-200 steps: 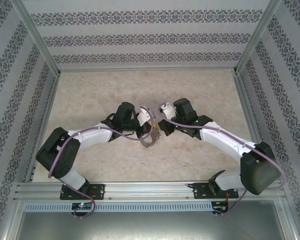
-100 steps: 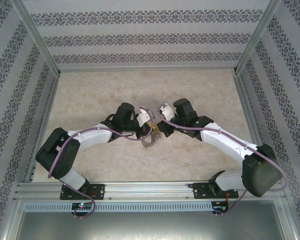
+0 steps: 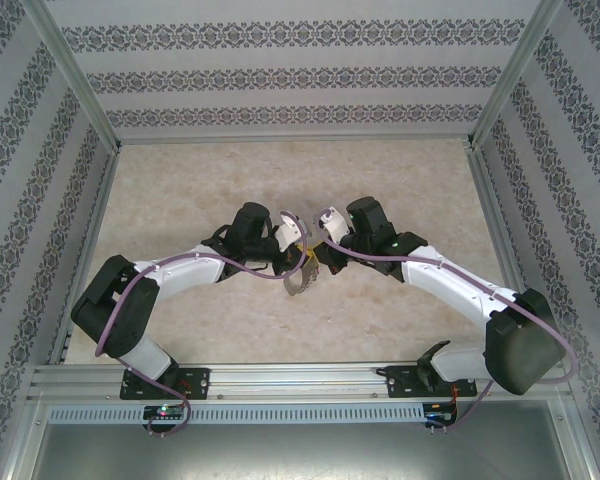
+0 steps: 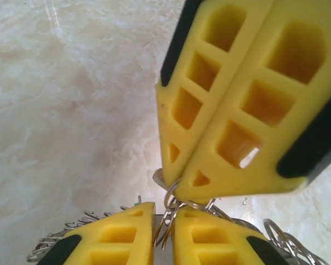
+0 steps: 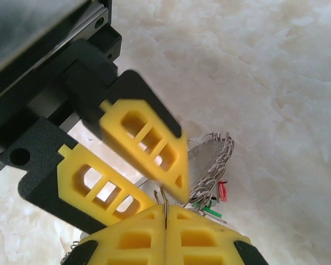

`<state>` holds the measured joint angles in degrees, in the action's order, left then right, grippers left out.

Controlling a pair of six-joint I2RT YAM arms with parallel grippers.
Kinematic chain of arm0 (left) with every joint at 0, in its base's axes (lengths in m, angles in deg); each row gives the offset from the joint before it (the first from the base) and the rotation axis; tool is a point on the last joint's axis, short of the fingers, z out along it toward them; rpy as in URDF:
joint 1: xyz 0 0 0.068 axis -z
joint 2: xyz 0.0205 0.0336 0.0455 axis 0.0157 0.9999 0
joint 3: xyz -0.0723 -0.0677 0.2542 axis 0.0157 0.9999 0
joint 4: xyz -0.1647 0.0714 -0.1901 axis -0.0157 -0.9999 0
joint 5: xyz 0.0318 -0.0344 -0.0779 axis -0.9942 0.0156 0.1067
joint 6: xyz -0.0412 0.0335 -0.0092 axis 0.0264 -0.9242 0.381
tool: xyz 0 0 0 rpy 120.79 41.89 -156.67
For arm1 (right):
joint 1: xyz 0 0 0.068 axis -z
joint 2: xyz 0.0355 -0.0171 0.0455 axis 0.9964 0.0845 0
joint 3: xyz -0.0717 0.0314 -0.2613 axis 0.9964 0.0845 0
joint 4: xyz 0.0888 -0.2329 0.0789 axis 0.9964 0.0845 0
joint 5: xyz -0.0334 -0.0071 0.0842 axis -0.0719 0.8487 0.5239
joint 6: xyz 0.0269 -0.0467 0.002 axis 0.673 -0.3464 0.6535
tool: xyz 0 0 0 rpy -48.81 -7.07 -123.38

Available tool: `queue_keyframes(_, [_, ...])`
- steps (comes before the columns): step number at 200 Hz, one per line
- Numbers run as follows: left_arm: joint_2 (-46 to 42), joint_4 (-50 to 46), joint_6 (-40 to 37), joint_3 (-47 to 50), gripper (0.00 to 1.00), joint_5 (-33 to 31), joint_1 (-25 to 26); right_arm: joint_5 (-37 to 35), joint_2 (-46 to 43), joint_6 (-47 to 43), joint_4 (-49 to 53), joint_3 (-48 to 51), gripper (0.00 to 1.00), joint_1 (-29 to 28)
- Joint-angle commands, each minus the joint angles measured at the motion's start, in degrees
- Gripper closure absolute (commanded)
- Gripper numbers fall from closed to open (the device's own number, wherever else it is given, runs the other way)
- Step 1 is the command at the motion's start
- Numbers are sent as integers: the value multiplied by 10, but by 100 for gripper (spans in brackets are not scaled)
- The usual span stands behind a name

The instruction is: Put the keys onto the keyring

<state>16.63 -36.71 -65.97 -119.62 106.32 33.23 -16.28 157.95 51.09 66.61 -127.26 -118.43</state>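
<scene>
**Both arms meet mid-table over the keyring, open table all round**

The table point(image 3: 180, 180) lies bare on every side of the meeting point. There is wide room toward the far wall point(image 3: 300, 75), toward both side walls, and back toward the near rail point(image 3: 300, 378). The only tight spot is the centre, where the two sets of jaws crowd tip to tip.

The left arm point(image 3: 170, 275) reaches in from its base with the elbow swung out to the left and the wrist pointing right. The right arm point(image 3: 460, 285) mirrors it, elbow out to the right and wrist pointing left. The two wrists stand close together, just beyond the keyring point(image 3: 298, 283).

The keyring sits at mid-table, right under the tips. The left jaws are just closing on it: in the left wrist view their yellow tips stand a sliver apart with its wires between them. Its fringe point(image 4: 71, 240) spreads out to either side. The right jaws come down from above and are pressed flat together. They pinch a small wire loop point(image 4: 171, 193) at their very tips, just above the left tips.

In the right wrist view the hoop's fringed rim point(image 5: 212, 160) curves just beside the left tips. The keys point(image 5: 221, 191), one red-tagged and one green-tagged, lie against its lower edge. Whether they hang on the hoop cannot be told.
</scene>
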Motion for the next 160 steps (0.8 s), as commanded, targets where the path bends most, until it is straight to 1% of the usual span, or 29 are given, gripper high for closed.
queue_keyframes(1, [-8,-9,-11,-17,92,10,4,13,-14,-13,-2,-13,100,-9])
queue_keyframes(17, [-11,-8,-11,-14,100,7,4,-6,-15,-10,0,-10,100,-8])
queue_keyframes(49, [-19,5,-5,-1,100,1,4,-41,-20,4,3,8,100,3])
queue_keyframes(160, [-36,72,34,32,100,-5,4,-42,-22,16,-10,20,100,8])
